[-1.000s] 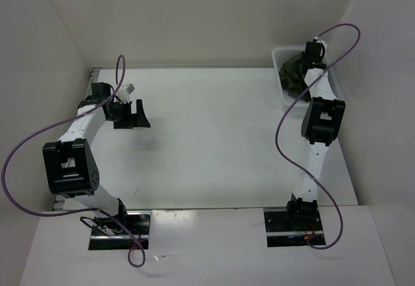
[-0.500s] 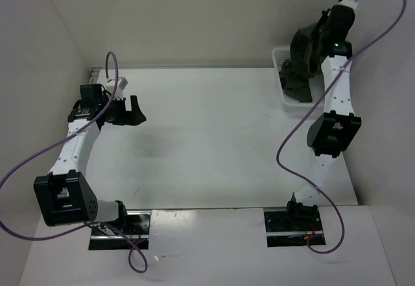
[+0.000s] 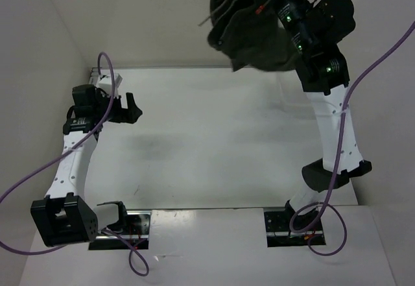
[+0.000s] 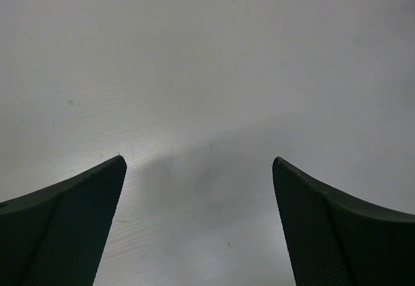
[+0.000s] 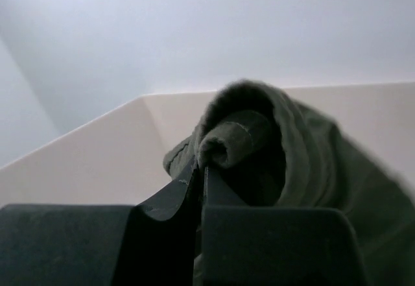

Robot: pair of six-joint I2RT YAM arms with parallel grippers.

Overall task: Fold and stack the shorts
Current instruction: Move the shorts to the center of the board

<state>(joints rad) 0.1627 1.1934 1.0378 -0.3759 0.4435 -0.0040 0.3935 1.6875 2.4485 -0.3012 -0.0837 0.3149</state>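
Note:
The dark olive-green shorts [image 3: 249,30] hang bunched in the air high above the far right of the table, held by my right gripper [image 3: 275,4]. In the right wrist view the right gripper [image 5: 201,169] is shut, with a rolled fold of the shorts [image 5: 285,143] pinched between its jaws. My left gripper [image 3: 130,107] is open and empty over the far left of the table; in the left wrist view its fingertips [image 4: 104,189] stand wide apart above bare white table.
The white table [image 3: 207,137] is walled by white panels at the back and both sides. The raised right arm [image 3: 334,111] stands over the right side. The white mesh basket is partly hidden behind the right arm and the shorts.
My right arm has lifted the shorts out of the basket at the far right, up and to the left, high above the table. My left gripper drew back slightly to the left.

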